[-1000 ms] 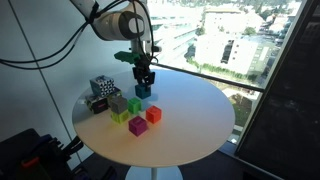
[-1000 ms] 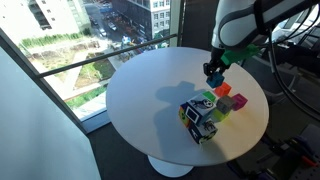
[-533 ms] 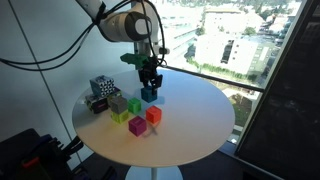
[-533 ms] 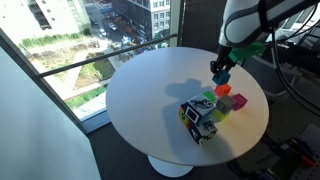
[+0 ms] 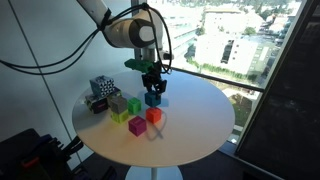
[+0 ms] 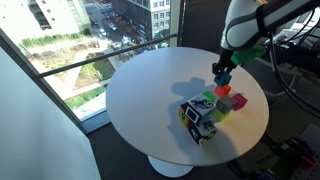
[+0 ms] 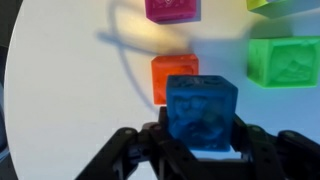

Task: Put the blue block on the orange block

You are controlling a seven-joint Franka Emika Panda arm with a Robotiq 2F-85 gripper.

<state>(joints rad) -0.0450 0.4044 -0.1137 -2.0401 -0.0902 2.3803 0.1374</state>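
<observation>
Claw (image 7: pixel 201 142): the two dark fingers (image 7: pixel 135 150) are clamped on opposite side faces of the blue block (image 7: pixel 201 110), a small teal-blue cube with a raised relief pattern on its upper face and square edges. It sits level between the fingers. In an exterior view the claw (image 5: pixel 152 89) points straight down and the blue block (image 5: pixel 153 99) hangs clear of the desk (image 5: pixel 200 112), a round white tabletop, directly over the orange block (image 5: pixel 154 115) with a gap between them, not touching. From the wrist view the orange block (image 7: pixel 174 77), a small orange-red cube of the same size, lies on the white desk (image 7: pixel 70 95) just beyond the blue block, its near edge covered by it. Count in the wrist view: one blue, one orange, one magenta cube (image 7: pixel 173 9), one bright green cube (image 7: pixel 283 60), and one sliver of a yellow-green cube (image 7: pixel 262 3) at the top edge. Count in the exterior view: the magenta cube (image 5: pixel 137 126) just beside the orange one, the green cube (image 5: pixel 134 105), the yellow-green cube (image 5: pixel 120 116), one grey cube (image 5: pixel 117 102), and two black-and-white patterned cubes, one on the other, at the far side of the group. Eight cubes in all, five resting on the desk.
</observation>
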